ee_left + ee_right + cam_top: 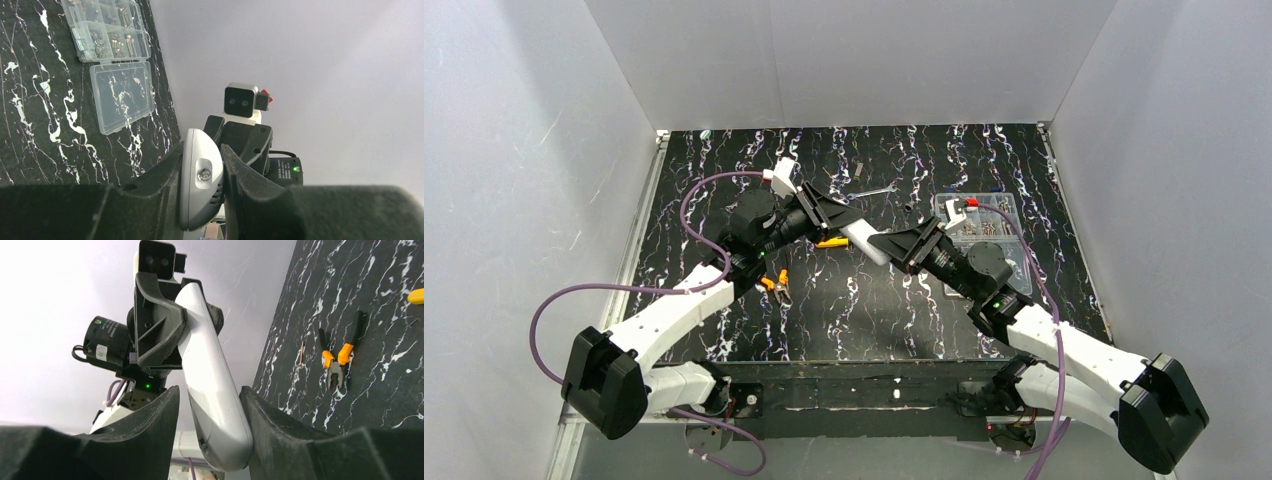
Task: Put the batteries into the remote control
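Starting on the left: a pair of orange-handled pliers (776, 287) is lying flat on the black marbled tabletop (864, 310), just beside the left arm's forearm. The left pincer (836, 218) is up off the tabletop, clenched on the remote control (861, 238). From the left wrist view the white shell sits squeezed edge-on between both fingers (165, 175), no gap on either side, with a little screw on the remote's narrow end facing the camera.

There's a yellow-handled screwdriver (832, 242) on the tabletop, right below that pincer in the overhead view.

The remote control itself hangs in the air about mid-table, stretched between the two arms and slanting down toward the right.

The right pincer (886, 246) has its fingers either side of the remote's other end. In the right wrist view one finger (270, 415) is pressed against the shell, and the other looks like it has a thin sliver of daylight next to it. Honestly can't tell if that one's actually grasping or just straddling it.

Farther right, behind the right arm, there's a clear compartment box (984, 228) full of small metal bits, its lid (122, 95) flipped open flat next to it.
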{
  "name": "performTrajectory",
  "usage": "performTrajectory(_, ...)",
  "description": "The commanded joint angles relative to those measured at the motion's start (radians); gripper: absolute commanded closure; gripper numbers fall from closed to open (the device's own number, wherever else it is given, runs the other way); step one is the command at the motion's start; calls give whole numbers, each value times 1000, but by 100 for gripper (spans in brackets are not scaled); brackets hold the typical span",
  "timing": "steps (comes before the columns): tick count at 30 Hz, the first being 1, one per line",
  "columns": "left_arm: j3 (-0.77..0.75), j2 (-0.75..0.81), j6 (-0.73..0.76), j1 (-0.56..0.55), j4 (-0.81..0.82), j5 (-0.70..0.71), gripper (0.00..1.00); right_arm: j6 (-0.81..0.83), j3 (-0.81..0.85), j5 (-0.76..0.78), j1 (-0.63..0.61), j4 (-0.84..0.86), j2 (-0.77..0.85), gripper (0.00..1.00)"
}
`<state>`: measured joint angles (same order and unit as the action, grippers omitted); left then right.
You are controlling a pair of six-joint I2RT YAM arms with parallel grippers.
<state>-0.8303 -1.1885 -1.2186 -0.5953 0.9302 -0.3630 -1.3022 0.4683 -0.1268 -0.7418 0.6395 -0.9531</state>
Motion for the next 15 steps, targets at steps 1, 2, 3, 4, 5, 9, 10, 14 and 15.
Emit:
performTrajectory(1,-5,30,31,-10,74,7,100,9,63,-77,-7,97,-26,42)
performTrajectory(2,-5,31,31,-10,75,7,100,3,65,-83,-7,104,-36,42)
performTrajectory(3,-7,31,31,-9,75,6,100,1,67,-87,-6,111,-44,42)
performTrajectory(4,-6,31,32,-9,75,5,100,-1,68,-91,-5,120,-51,42)
performTrajectory(5,-4,31,32,-10,74,6,100,-2,69,-96,-5,129,-56,45)
performTrajectory(9,-2,34,32,-9,73,4,100,-3,73,-97,-2,144,-61,55)
performTrajectory(10,-1,34,33,-9,72,4,100,-3,72,-94,-1,144,-61,58)
performTrajectory(14,3,36,33,-9,71,4,100,1,65,-86,1,144,-54,64)
performTrajectory(15,5,38,33,-9,71,3,100,2,64,-85,2,144,-53,65)
